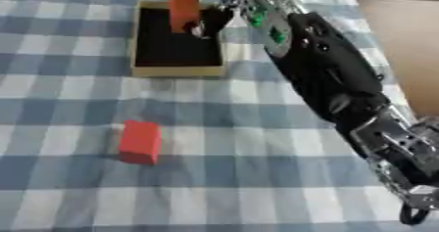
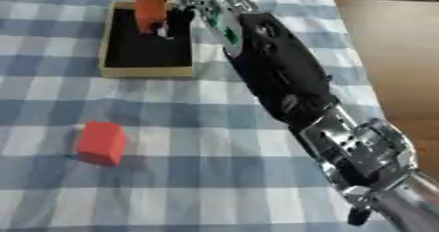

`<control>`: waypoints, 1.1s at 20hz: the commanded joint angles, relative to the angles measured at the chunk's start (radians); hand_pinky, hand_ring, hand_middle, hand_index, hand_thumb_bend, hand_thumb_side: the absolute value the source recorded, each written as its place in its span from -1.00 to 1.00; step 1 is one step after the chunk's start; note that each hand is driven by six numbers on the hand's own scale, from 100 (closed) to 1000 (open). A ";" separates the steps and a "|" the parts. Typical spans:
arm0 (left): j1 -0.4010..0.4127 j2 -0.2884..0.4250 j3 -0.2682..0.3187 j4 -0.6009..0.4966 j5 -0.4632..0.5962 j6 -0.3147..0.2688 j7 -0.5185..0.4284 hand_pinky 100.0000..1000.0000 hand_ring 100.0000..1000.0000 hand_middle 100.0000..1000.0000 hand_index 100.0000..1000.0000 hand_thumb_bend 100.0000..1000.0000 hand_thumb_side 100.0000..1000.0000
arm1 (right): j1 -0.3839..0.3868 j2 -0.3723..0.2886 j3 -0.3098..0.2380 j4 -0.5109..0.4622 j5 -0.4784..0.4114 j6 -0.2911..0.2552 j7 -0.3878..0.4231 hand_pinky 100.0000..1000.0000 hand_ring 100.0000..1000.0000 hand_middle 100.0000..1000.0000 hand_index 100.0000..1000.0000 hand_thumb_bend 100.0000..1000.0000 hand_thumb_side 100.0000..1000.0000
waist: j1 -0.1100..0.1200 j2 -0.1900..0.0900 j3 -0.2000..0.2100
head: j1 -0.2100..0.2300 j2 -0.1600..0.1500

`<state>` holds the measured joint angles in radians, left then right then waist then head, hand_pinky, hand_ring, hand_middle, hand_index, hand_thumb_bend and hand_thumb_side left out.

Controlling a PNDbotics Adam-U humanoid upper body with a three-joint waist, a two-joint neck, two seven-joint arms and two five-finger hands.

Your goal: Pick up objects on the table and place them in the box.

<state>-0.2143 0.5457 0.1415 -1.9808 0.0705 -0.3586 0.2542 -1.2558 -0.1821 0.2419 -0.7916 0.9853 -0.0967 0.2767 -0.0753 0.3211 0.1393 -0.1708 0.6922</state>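
I am looking down on a blue-and-white checked tablecloth (image 1: 257, 128) with the right arm (image 1: 330, 79) reaching in from the lower right corner and stretching diagonally toward the far left. The right hand (image 1: 214, 18) is hanging over the box (image 1: 176, 70), its fingers curled round an orange block (image 1: 183, 11) and holding it upright. The block is sitting above the far half of the box's dark interior, about midway across; I cannot tell whether its lower end is touching the floor of the box or is clear of it.

The box is a shallow tan-walled tray with a black bottom, lying at the far side of the table, left of the arm. I am seeing no other item resting inside it.

A red block (image 1: 140, 141) is lying on the cloth well apart from the box, on the near left side, tilted slightly against the checks. Nothing is touching it.

The left hand is showing in neither view.
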 commanded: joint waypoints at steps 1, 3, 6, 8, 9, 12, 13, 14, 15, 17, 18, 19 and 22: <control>-0.012 0.012 0.003 -0.019 0.003 -0.001 -0.004 0.41 0.20 0.20 0.52 -1.00 0.69 | -0.025 0.001 -0.020 0.038 0.023 -0.026 -0.010 0.59 0.31 -0.30 0.15 -1.00 -0.72 | 0.011 -0.016 0.003 | -0.005 -0.013; -0.013 0.011 0.003 -0.019 0.003 -0.001 -0.004 0.41 0.20 0.20 0.52 -1.00 0.69 | -0.022 0.007 -0.023 0.058 0.029 -0.037 -0.015 0.60 0.34 -0.23 0.21 -1.00 -0.68 | 0.011 -0.015 0.004 | -0.006 -0.015; -0.014 0.010 0.002 -0.019 0.004 0.000 -0.005 0.41 0.20 0.20 0.52 -1.00 0.69 | -0.020 0.014 -0.028 0.079 0.046 -0.040 -0.032 0.60 0.46 -0.08 0.39 -0.96 -0.62 | 0.012 -0.014 0.004 | -0.007 -0.015; -0.013 0.009 0.002 -0.019 0.004 0.000 -0.006 0.41 0.20 0.20 0.52 -1.00 0.69 | -0.021 0.019 -0.032 0.089 0.073 -0.031 -0.046 0.65 0.60 0.10 0.56 -0.50 -0.57 | 0.013 -0.014 0.005 | -0.008 -0.016; -0.013 0.008 0.002 -0.019 0.004 0.001 -0.007 0.41 0.20 0.20 0.52 -1.00 0.69 | -0.022 0.021 -0.033 0.092 0.090 -0.026 -0.052 0.65 0.63 0.15 0.56 -0.36 -0.62 | 0.013 -0.014 0.005 | -0.008 -0.016; -0.013 0.007 0.002 -0.019 0.004 0.001 -0.008 0.42 0.20 0.20 0.52 -1.00 0.68 | -0.023 0.027 -0.036 0.101 0.158 -0.010 -0.066 0.66 0.66 0.22 0.58 -0.14 -0.68 | 0.013 -0.014 0.006 | -0.010 -0.016; -0.013 0.007 0.002 -0.019 0.004 0.001 -0.008 0.42 0.20 0.21 0.52 -1.00 0.68 | -0.024 0.030 -0.039 0.105 0.183 -0.004 -0.069 0.65 0.67 0.22 0.58 -0.11 -0.68 | 0.013 -0.015 0.007 | -0.011 -0.016; -0.013 0.006 0.001 -0.019 0.004 0.001 -0.008 0.42 0.20 0.21 0.52 -1.00 0.69 | -0.024 0.033 -0.042 0.109 0.204 0.001 -0.073 0.66 0.68 0.25 0.60 -0.03 -0.68 | 0.013 -0.015 0.007 | -0.011 -0.017; -0.012 0.006 0.002 -0.019 0.004 0.002 -0.008 0.42 0.20 0.21 0.52 -1.00 0.69 | -0.024 0.035 -0.044 0.112 0.224 0.007 -0.075 0.66 0.69 0.26 0.62 0.04 -0.65 | 0.013 -0.016 0.008 | -0.012 -0.016; -0.011 0.005 0.003 -0.019 0.005 0.002 -0.007 0.42 0.20 0.21 0.52 -1.00 0.69 | -0.025 0.038 -0.049 0.112 0.251 0.016 -0.080 0.66 0.69 0.24 0.61 0.08 -0.64 | 0.013 -0.016 0.009 | -0.013 -0.016; -0.011 0.005 0.003 -0.019 0.005 0.002 -0.007 0.42 0.20 0.21 0.52 -1.00 0.69 | -0.025 0.038 -0.051 0.108 0.257 0.019 -0.084 0.66 0.69 0.23 0.61 0.08 -0.63 | 0.013 -0.016 0.009 | -0.012 -0.016; -0.011 0.006 0.003 -0.019 0.005 0.003 -0.008 0.42 0.20 0.21 0.52 -1.00 0.69 | -0.025 0.038 -0.053 0.102 0.258 0.022 -0.088 0.66 0.69 0.22 0.61 0.08 -0.63 | 0.013 -0.017 0.008 | -0.011 -0.015; -0.011 0.007 0.004 -0.019 0.005 0.004 -0.008 0.42 0.20 0.21 0.52 -1.00 0.69 | -0.028 0.034 -0.056 0.068 0.241 0.032 -0.088 0.67 0.68 0.20 0.61 0.06 -0.61 | 0.013 -0.018 0.006 | -0.009 -0.015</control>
<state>-0.2171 0.5374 0.1392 -1.9808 0.0710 -0.3556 0.2484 -1.2584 -0.1353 0.1933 -0.6962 1.2255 -0.0708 0.1918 -0.0727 0.3254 0.1451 -0.1794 0.6845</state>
